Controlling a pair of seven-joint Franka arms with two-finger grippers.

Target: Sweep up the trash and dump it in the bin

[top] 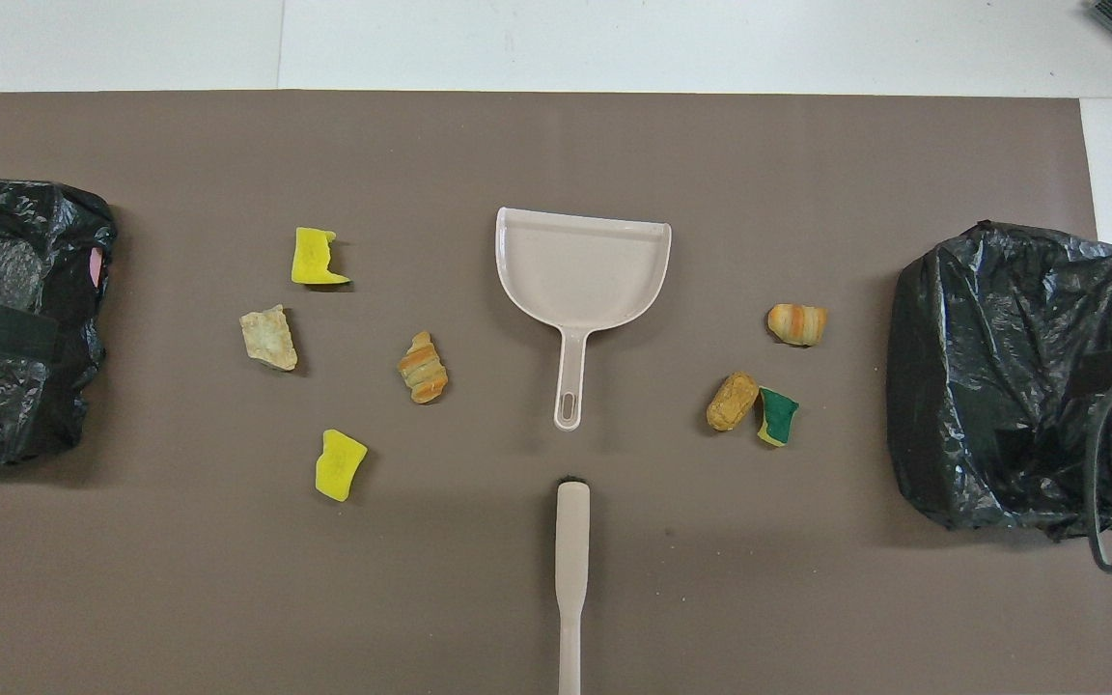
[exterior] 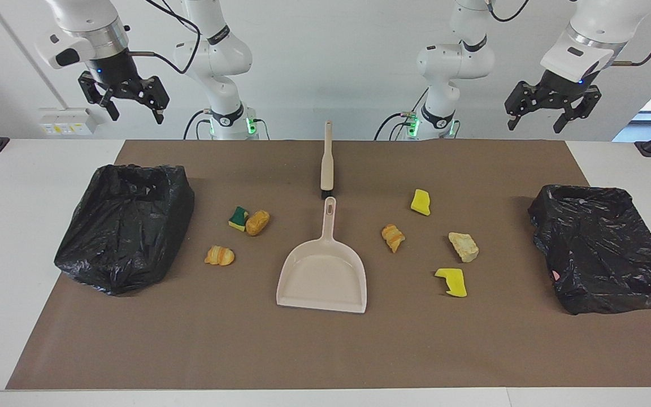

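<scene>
A brown paper-like mat (exterior: 325, 350) covers the middle of the white table (exterior: 14, 226). At centre frame in the facing view lies a smooth beige plastic dustpan (exterior: 323, 277), its scoop flat and flared, its slim handle pointing up-frame toward the beige brush (exterior: 326, 161), which lies just apart from it.

The trash is scattered either side of the dustpan. Left of centre in that view sit a green-and-yellow sponge (exterior: 238, 218) touching an oval bread roll (exterior: 257, 222), and a ridged croissant piece (exterior: 220, 255). Right of centre sit another croissant (exterior: 393, 237), two porous yellow sponge chunks (exterior: 420, 202) (exterior: 452, 281), and a pale crusty lump (exterior: 463, 246).

Crinkled, glossy black-bagged bins sit at mid-left (exterior: 125, 223) and mid-right (exterior: 605, 249).

The right gripper (exterior: 131, 111) hangs at upper left, the left gripper (exterior: 536, 120) at upper right; both have fingers spread, holding nothing.
</scene>
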